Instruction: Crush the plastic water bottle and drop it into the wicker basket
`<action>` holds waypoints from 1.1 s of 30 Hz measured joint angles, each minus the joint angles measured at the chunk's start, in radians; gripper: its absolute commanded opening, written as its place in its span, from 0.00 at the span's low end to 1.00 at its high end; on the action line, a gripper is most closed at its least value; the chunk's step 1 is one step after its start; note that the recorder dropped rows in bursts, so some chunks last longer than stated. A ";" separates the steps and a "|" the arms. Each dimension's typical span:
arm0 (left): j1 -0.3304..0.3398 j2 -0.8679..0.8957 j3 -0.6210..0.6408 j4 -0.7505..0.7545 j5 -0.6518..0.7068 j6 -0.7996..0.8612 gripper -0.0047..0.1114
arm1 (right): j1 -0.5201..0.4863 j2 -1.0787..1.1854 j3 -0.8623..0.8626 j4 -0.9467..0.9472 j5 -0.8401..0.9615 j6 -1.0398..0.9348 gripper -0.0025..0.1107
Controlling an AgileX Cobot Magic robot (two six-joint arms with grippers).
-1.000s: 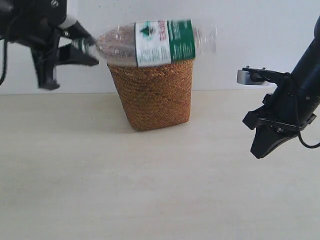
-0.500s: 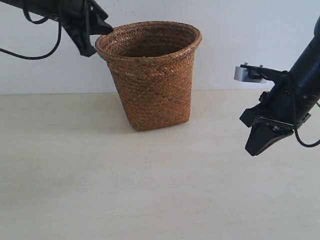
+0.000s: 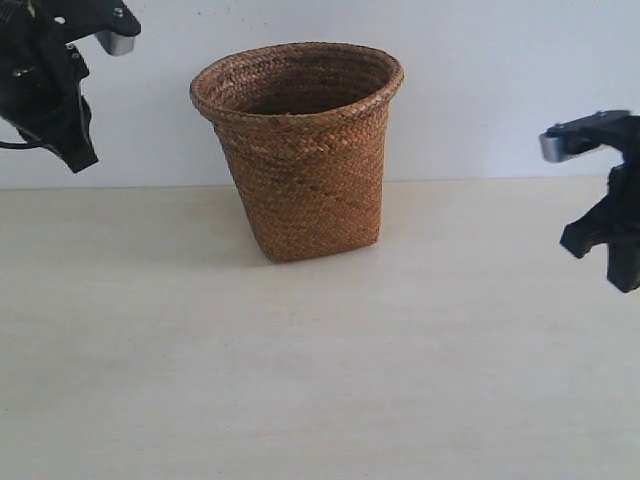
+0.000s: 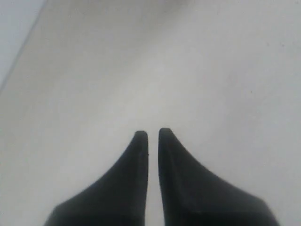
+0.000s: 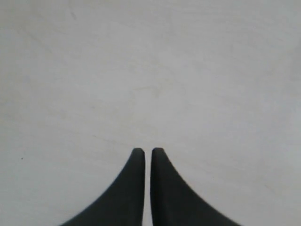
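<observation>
Left gripper (image 4: 152, 133) and right gripper (image 5: 145, 150) hung clenched and empty over the table (image 3: 320, 390). We saw the wicker basket (image 3: 305, 170) upright between them, well apart from both, its inside partly visible to us.

The left gripper (image 4: 149, 135) and the right gripper (image 5: 147, 151) hang above the surface, each with its jaws almost together.

Bright, soft, even light w/ faint shadow by wicker basket (image 3: 305, 180); 2 wrist views blurry.
</observation>
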 measured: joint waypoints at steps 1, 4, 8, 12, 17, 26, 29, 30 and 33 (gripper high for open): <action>0.000 -0.002 0.000 0.002 0.013 -0.029 0.08 | -0.015 -0.015 0.000 0.000 0.000 0.019 0.02; 0.000 -0.022 0.002 0.007 0.028 -0.139 0.08 | -0.073 -0.072 0.000 0.008 -0.006 0.062 0.02; 0.000 -0.085 0.049 0.009 0.034 -0.232 0.08 | -0.113 -0.167 0.035 0.023 -0.043 0.085 0.02; 0.000 -0.165 0.146 0.010 0.036 -0.297 0.08 | -0.116 -0.285 0.133 0.025 -0.145 0.090 0.02; 0.000 -0.285 0.295 0.010 0.007 -0.350 0.08 | -0.116 -0.431 0.272 0.025 -0.296 0.090 0.02; 0.000 -0.529 0.549 0.010 -0.216 -0.420 0.08 | -0.116 -0.652 0.503 0.025 -0.549 0.090 0.02; 0.000 -0.608 0.627 0.010 -0.292 -0.456 0.08 | -0.116 -0.713 0.574 0.025 -0.625 0.090 0.02; 0.000 -0.636 0.662 0.010 -0.320 -0.468 0.08 | -0.116 -0.742 0.602 0.025 -0.655 0.092 0.02; 0.000 -0.725 0.749 0.010 -0.377 -0.493 0.08 | -0.116 -0.808 0.659 0.031 -0.727 0.092 0.02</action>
